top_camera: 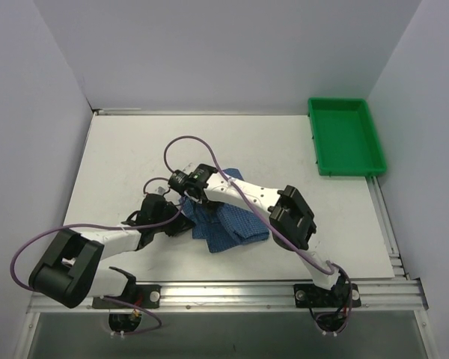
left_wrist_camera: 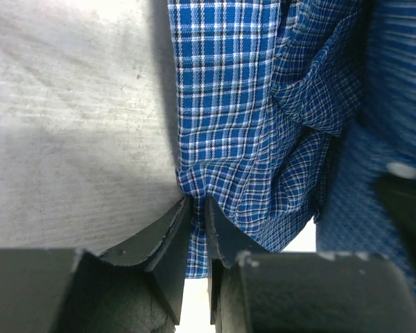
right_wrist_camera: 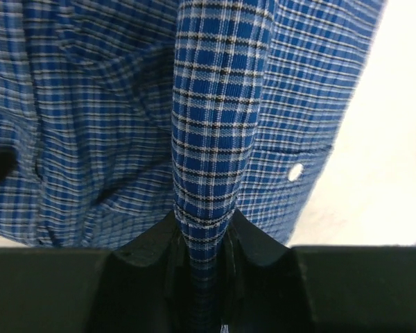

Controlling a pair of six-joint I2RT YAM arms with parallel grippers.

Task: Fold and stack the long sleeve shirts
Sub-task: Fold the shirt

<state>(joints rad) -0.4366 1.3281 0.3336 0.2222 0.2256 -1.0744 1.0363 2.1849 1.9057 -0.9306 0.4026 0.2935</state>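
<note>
My left gripper (left_wrist_camera: pixel 197 208) is pinched almost closed on the blue fine-checked cloth button-up shirt (top_camera: pixel 228 221), with a thin edge of the fabric caught between its 2 dark fingertips just above the white tabletop (top_camera: pixel 135 149). My right gripper (right_wrist_camera: pixel 201 222) is clamped on the same shirt, and a raised fold of the checked cloth runs up out of its jaws in a narrow ridge. 1 small white button (right_wrist_camera: pixel 296 171) shows on the fabric to the right of that ridge. From above, the shirt lies bunched and rumpled on the near middle of the table, between my 2 arms, with both grippers at its left side and close to each other. A green plastic tray (top_camera: pixel 346 138) sits at the far right corner, well apart from the shirt.
</note>
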